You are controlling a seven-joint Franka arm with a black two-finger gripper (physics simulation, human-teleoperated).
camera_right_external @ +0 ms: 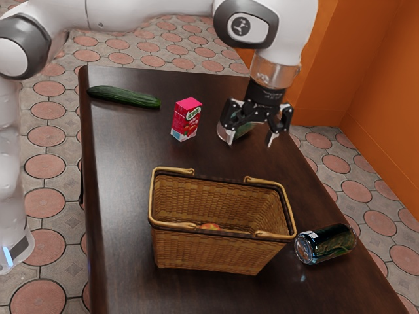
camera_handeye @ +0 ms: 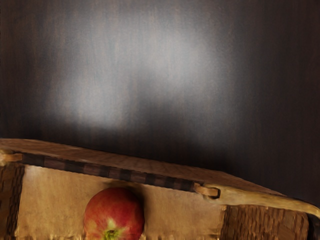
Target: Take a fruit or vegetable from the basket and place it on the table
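My gripper (camera_right_external: 249, 141) stands open and raised above the table, on the far side of the basket in the exterior view, with nothing between its fingers. The wicker basket (camera_right_external: 206, 254) sits upright on the dark table (camera_right_external: 131, 196), its two handles folded down along the rim. Inside is a red apple (camera_right_external: 210, 227), mostly hidden by the near wall. From the wrist view, the apple (camera_handeye: 114, 215) lies on the floor of the basket (camera_handeye: 135, 176), near one long wall, its stem end showing.
A cucumber (camera_right_external: 123, 97) and a pink drink carton (camera_right_external: 186, 119) are on the table's far part. A glass container (camera_right_external: 241, 129) lies behind the gripper. Another glass jar (camera_right_external: 325, 243) rests on its side, just off the basket's corner toward the exterior view's right.
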